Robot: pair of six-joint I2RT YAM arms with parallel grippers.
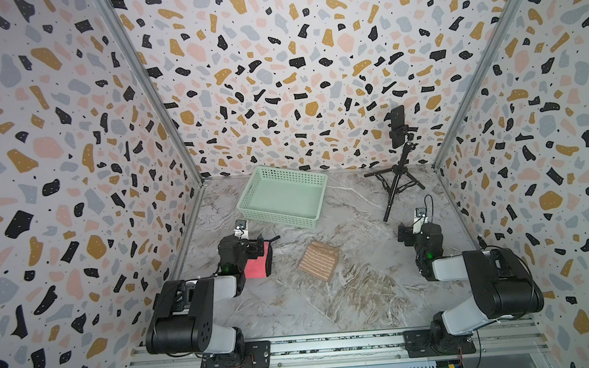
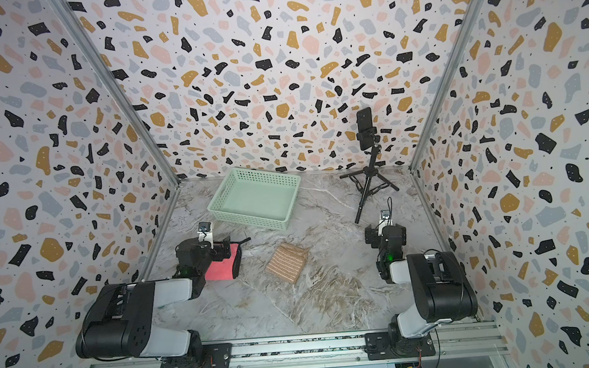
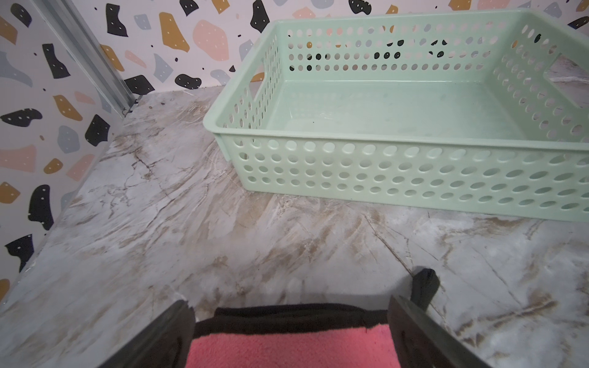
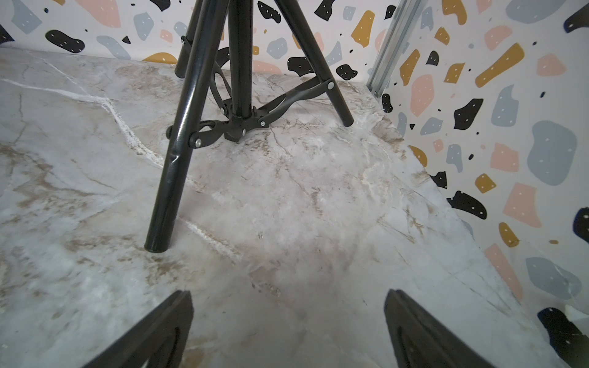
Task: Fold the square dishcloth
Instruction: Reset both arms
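A pink dishcloth (image 1: 256, 270) with a black border lies flat on the marble table at the left, folded over with its black edge doubled (image 3: 287, 313). My left gripper (image 1: 260, 250) (image 3: 288, 304) hovers just over it, open, one finger on either side of the cloth's width and not closed on it. A black hang loop (image 3: 424, 283) sticks out past one finger. A tan striped dishcloth (image 1: 318, 260) (image 2: 287, 262) lies folded in layers mid-table, with neither gripper on it. My right gripper (image 1: 405, 236) (image 4: 288, 296) is open over bare table at the right.
A mint green perforated basket (image 1: 277, 218) (image 3: 382, 172) stands behind the left gripper, with nothing in it. A black tripod (image 1: 396, 182) (image 4: 178, 143) holding a phone (image 1: 397, 126) stands at the back right, one leg close in front of the right gripper. Patterned walls enclose three sides.
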